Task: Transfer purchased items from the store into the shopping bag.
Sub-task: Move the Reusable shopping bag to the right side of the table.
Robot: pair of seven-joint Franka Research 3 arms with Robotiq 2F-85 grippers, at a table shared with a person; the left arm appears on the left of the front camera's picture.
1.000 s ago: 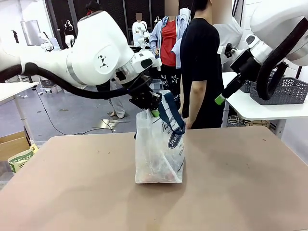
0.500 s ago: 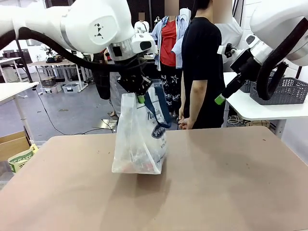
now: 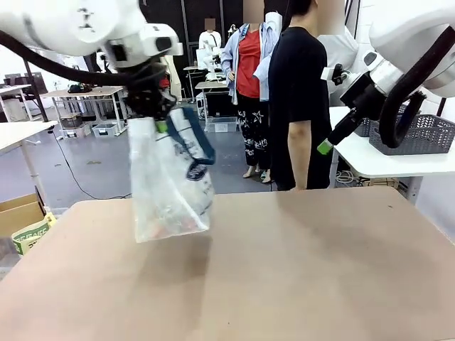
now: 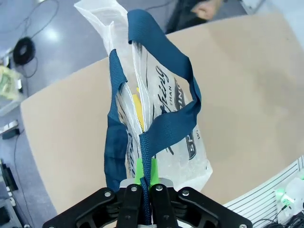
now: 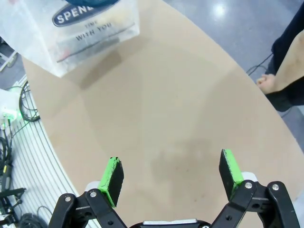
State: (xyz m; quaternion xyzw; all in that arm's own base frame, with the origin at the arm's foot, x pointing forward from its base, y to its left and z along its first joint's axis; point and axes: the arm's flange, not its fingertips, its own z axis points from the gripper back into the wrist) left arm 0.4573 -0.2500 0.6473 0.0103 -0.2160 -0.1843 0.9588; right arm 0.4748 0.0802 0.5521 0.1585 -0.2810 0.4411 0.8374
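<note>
Clear plastic shopping bag (image 3: 170,181) is hanging in the air above the left part of the table (image 3: 298,270), bottom lifted off the tan top. Left gripper (image 3: 161,125) has its jaws pinched tight on the bag's navy strap (image 4: 164,126). From the left wrist camera you can make out something yellow (image 4: 137,107) inside the bag, and there's a reddish bit low down in the front view, but the items are too blurry to name. Right gripper (image 5: 171,173) sits well off to the bag's right, up high, jaws spread wide and holding nothing. Person in a black shirt (image 3: 298,78) stands behind the table, right of the bag. Grey basket (image 3: 416,135) is on a side table further right.
</note>
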